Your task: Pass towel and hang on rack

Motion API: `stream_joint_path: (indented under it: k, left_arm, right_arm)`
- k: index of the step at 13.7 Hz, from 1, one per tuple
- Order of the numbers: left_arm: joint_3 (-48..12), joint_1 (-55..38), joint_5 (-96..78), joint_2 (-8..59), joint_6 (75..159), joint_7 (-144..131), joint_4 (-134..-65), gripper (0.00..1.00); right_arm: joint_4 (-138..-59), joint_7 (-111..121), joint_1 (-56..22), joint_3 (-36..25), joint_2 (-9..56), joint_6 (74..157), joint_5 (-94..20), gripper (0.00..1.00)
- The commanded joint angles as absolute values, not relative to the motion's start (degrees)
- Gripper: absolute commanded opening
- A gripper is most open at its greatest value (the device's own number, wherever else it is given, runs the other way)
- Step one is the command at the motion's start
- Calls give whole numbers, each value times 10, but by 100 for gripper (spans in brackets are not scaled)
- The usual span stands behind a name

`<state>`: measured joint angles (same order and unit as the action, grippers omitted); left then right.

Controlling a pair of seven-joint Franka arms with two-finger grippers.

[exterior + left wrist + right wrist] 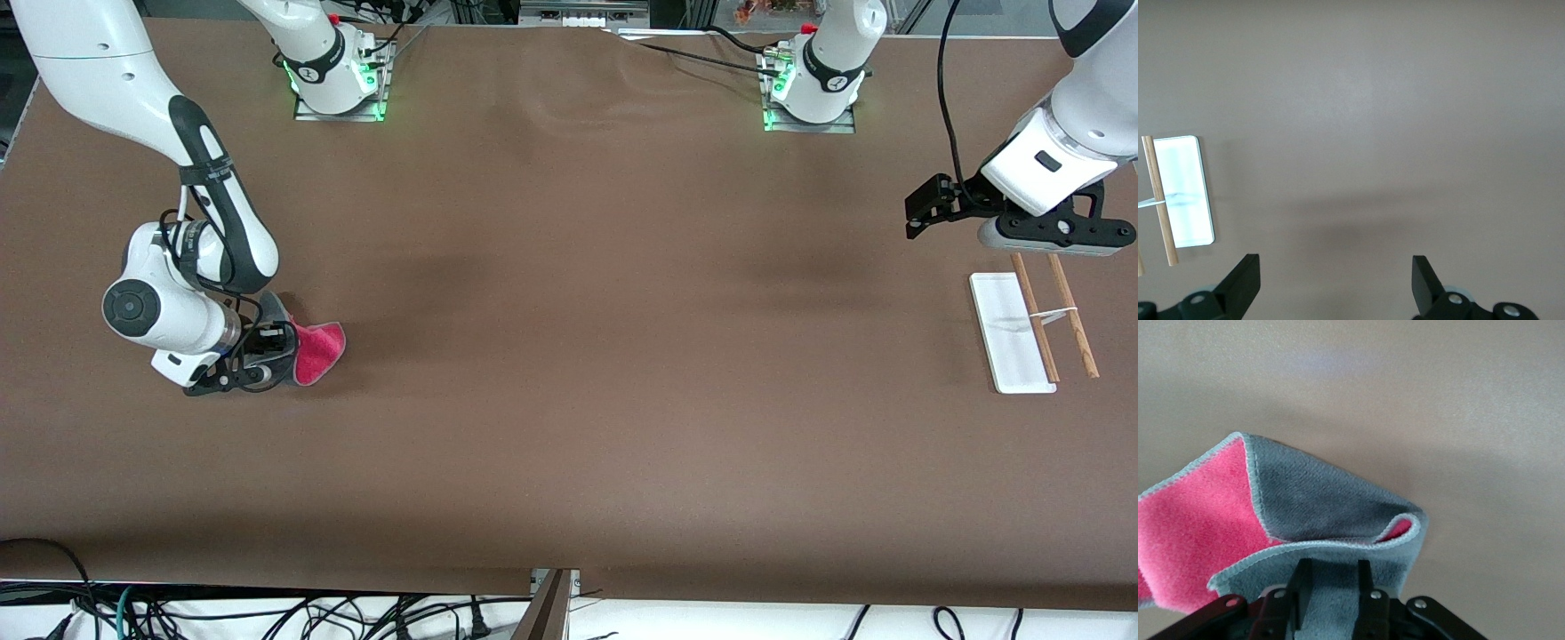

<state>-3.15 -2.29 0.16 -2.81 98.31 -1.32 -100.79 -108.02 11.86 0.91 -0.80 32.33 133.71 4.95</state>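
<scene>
The towel (321,350) is pink-red on one face and dark grey on the other. It is low at the table near the right arm's end. My right gripper (284,342) is closing on it. In the right wrist view the gripper's fingers stand apart over a grey fold of the towel (1318,500), and the rest spreads out ahead with a pink face showing. The rack (1013,333) has a white base and two brown rods (1073,316). It stands near the left arm's end. My left gripper (916,216) is open and empty, in the air beside the rack (1181,190).
The brown table (569,356) stretches between the towel and the rack. The two arm bases (338,80) stand along the table edge farthest from the front camera. Cables hang below the table edge nearest the front camera.
</scene>
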Motion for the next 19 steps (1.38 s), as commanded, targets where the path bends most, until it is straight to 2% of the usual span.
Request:
stream_joint_path:
  k: [1, 8, 12, 15, 16, 17, 19]
  left_arm:
    - [-33, -19, 4, -32, 976, -2, -1007, 100]
    - [-33, -19, 4, -32, 976, -2, -1007, 100]
    - [-33, -19, 4, -32, 976, -2, -1007, 100]
    - [-33, -19, 4, -33, 976, -2, -1007, 100]
    - [-33, -19, 4, -32, 976, -2, -1007, 100]
    - [-33, -19, 4, -32, 976, -2, -1007, 100]
    - [-33, -19, 4, -32, 976, -2, -1007, 100]
  right_arm:
    - [-1087, 137, 14, -4, 317, 1334, 52, 0]
    - [-1085, 149, 14, -4, 307, 1332, 50, 0]
    - [-1028, 142, 11, 1, 294, 1239, 45, 0]
    - [-1021, 139, 10, 13, 293, 1230, 41, 0]
    - [-1019, 130, 10, 14, 289, 1226, 40, 16]
    - [-1007, 114, 10, 15, 289, 1224, 39, 98]
    - [-972, 112, 10, 17, 289, 1204, 39, 100]
